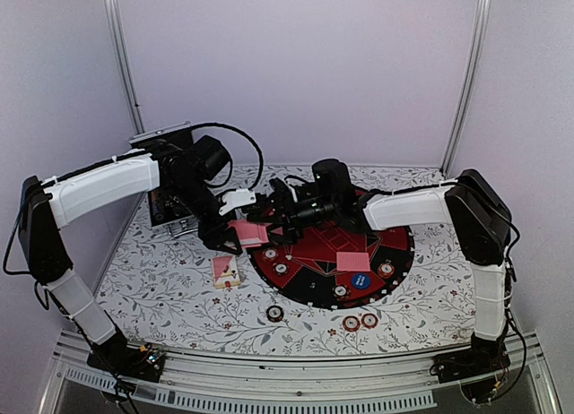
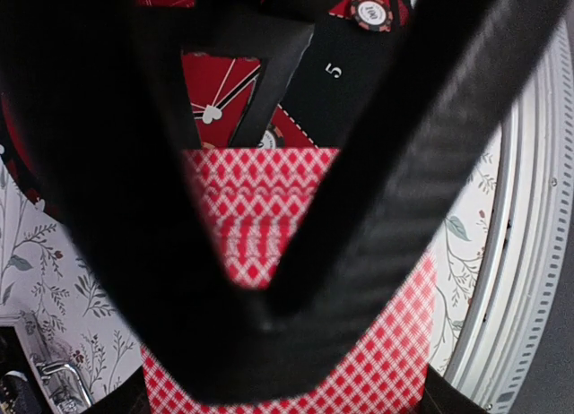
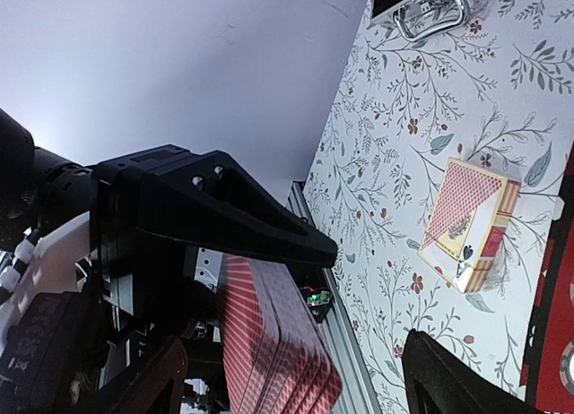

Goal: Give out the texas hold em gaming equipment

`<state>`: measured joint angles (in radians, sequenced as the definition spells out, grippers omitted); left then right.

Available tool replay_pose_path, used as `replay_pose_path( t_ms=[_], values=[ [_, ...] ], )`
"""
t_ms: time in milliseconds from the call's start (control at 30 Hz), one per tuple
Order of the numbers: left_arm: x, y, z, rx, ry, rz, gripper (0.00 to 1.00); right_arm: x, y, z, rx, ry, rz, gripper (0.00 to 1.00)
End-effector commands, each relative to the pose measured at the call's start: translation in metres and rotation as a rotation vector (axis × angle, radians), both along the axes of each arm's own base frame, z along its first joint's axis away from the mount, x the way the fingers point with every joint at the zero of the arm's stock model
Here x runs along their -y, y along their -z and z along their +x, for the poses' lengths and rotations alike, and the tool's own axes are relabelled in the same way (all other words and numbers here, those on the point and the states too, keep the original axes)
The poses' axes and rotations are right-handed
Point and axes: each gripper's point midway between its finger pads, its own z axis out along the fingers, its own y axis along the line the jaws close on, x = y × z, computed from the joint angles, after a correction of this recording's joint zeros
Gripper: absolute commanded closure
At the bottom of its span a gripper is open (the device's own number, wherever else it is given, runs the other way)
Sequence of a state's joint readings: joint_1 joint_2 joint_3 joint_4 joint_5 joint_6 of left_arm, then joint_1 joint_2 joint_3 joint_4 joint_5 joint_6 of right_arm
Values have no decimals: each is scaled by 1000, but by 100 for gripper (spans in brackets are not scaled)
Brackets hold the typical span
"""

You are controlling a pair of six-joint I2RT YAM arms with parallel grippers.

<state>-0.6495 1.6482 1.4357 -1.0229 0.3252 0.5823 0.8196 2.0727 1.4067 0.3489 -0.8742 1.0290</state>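
Observation:
My left gripper is shut on a stack of pink-backed playing cards just above the left edge of the round red-and-black mat. In the left wrist view my right gripper's finger makes a V over the red-patterned cards. From the right, my right gripper reaches that stack with its jaws open. In the right wrist view the cards sit between its open fingers, and I cannot tell if they touch. A pink card, a blue button disc and chips lie on the mat.
A card box lies on the floral tablecloth left of the mat and shows again as the box. Loose chips sit near the front edge. The black case stands at the back left, behind my left arm.

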Motion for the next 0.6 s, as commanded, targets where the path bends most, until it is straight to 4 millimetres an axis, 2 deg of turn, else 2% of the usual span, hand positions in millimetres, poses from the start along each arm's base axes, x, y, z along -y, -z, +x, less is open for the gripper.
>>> replay_pose_path(
  t_ms=[0,167,433,567],
  values=[
    [7,-12,9,32,-5,-37,100,-17,2,-6,-12,-41,19,14],
    [7,-12,8,30,-5,-39,100,-31,8,-12,-27,-66,18,13],
    [8,-12,9,30,-2,-41,100,-54,6,-19,-37,-111,43,12],
    [8,-13,8,32,-2,-43,100,-57,14,-18,-60,-107,34,12]
  ],
)
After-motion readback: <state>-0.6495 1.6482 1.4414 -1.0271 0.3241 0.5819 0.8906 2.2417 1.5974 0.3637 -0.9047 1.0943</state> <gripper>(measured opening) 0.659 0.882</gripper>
